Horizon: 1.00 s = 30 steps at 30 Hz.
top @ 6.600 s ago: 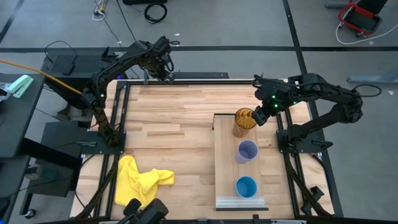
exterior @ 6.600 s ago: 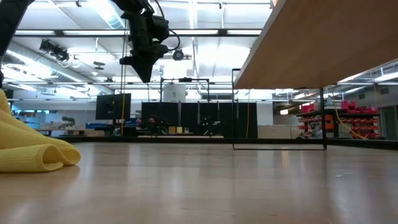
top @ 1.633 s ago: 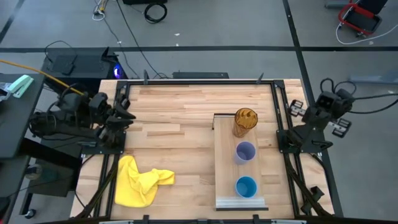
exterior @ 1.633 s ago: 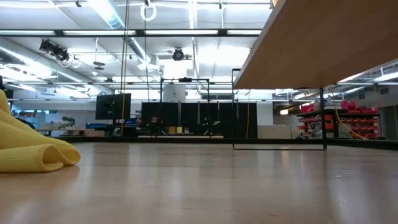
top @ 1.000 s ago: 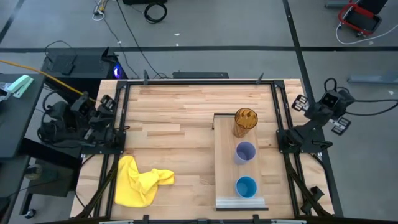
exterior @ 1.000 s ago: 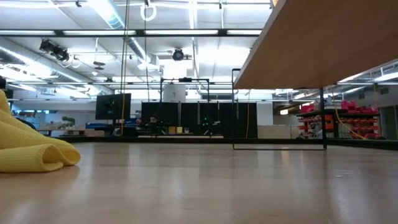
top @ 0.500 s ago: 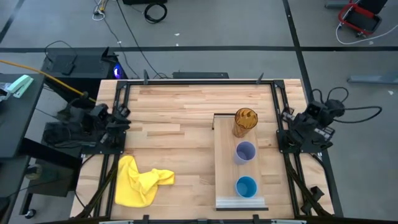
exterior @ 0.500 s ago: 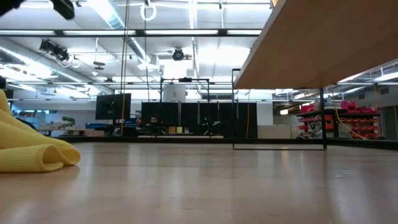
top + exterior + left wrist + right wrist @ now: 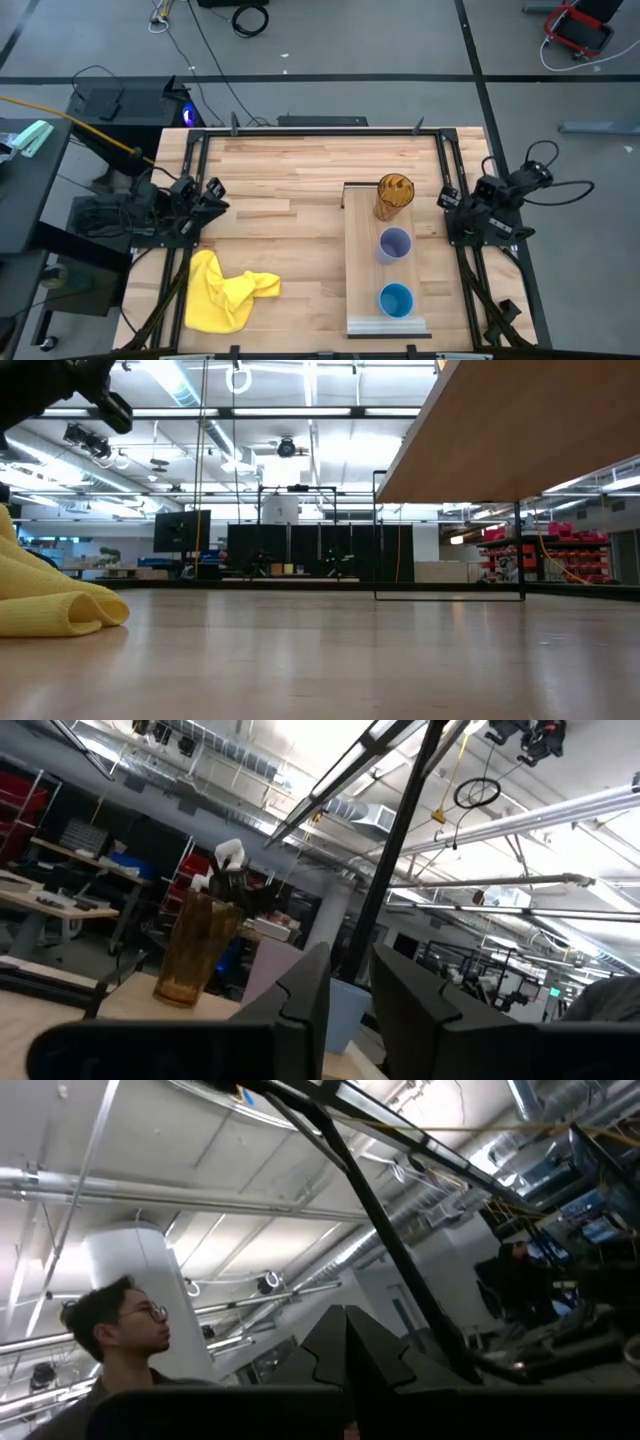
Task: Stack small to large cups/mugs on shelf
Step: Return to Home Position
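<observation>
Three cups stand upright in a row on the pale shelf (image 9: 362, 250): the amber tumbler (image 9: 393, 196) at its far end, the lavender cup (image 9: 396, 243) in the middle, the blue cup (image 9: 396, 299) near its whitish near end. My left gripper (image 9: 214, 191) hangs open at the table's left edge, pointing toward the cups; its wrist view shows the tumbler (image 9: 198, 950), lavender cup (image 9: 272, 972) and blue cup (image 9: 346, 1010) far off. My right gripper (image 9: 444, 200) is shut at the table's right edge, beside the tumbler and apart from it.
A crumpled yellow cloth (image 9: 225, 290) lies at the table's near left corner. The shelf stands raised on thin black legs (image 9: 375, 535), and its underside (image 9: 520, 430) shows in the low view. A person (image 9: 110, 1345) shows in the room beyond the right gripper.
Both arms have drawn back: my left gripper has gone toward the table's left and near side, over its left edge, and my right gripper toward the table's right and near side, up to the right edge. The cups have kept still.
</observation>
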Motion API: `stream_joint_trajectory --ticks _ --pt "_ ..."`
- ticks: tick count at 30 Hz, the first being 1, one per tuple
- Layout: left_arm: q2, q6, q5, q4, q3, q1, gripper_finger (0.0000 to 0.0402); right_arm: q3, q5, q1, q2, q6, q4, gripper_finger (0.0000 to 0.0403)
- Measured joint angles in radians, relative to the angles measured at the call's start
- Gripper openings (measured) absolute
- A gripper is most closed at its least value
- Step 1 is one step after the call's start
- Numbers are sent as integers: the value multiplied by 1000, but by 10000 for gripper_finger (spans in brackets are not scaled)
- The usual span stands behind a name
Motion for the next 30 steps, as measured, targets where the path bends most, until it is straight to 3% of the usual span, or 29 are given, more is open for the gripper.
stream_joint_trajectory --ticks 7,23,30 --pt "0 27 -1 -26 -2 0 84 -84 0 0 0 28 22 9" --pt "1 103 -13 -298 -2 0 81 -177 1 0 0 8 -12 9" --pt "2 210 -13 -442 -2 0 89 -177 7 0 0 -184 -142 11"
